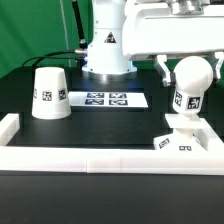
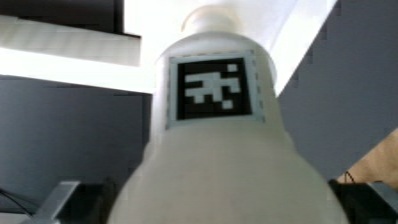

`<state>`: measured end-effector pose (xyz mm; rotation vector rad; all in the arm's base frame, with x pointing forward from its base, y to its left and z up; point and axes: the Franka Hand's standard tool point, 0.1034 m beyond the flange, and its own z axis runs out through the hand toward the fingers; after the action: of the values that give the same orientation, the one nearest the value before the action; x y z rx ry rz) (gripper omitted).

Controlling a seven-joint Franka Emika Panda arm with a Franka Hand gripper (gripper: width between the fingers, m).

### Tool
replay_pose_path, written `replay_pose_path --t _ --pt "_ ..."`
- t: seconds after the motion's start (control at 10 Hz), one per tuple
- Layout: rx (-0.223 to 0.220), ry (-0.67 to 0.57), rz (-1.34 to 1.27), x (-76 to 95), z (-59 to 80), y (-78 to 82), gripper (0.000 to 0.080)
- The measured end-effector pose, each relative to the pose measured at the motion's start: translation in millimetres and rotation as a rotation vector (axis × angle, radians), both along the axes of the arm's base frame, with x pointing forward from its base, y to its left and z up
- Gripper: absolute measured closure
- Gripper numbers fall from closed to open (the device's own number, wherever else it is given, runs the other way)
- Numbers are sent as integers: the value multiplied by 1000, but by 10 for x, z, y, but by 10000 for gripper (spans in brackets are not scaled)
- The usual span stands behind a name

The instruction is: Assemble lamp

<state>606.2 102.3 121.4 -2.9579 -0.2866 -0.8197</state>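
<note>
Bulb (image 2: 214,170) upright on square base (image 1: 186,138)

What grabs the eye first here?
The bulb, standing on the square base at the exterior view's right, with the gripper straddling its round head; whether it grips is unclear. In the wrist view its tagged stem fills the picture. The shade sits wide end down, alone, at the exterior view's left.

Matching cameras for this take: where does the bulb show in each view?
Exterior view: the bulb stands upright on the base, at the exterior view's right.
Wrist view: the bulb fills the middle, seen close up.
Shared landmark: the bulb's tag.
</note>
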Motion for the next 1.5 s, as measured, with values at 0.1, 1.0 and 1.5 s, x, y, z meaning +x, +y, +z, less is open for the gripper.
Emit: replay_pose_path --t 0.1,1.0,1.5 --pt "-1 -15 -1 -36 -22 -4 219" --pt "-2 -21 -1 -90 -16 1 101" --pt "-5 -23 1 -72 38 -21 101"
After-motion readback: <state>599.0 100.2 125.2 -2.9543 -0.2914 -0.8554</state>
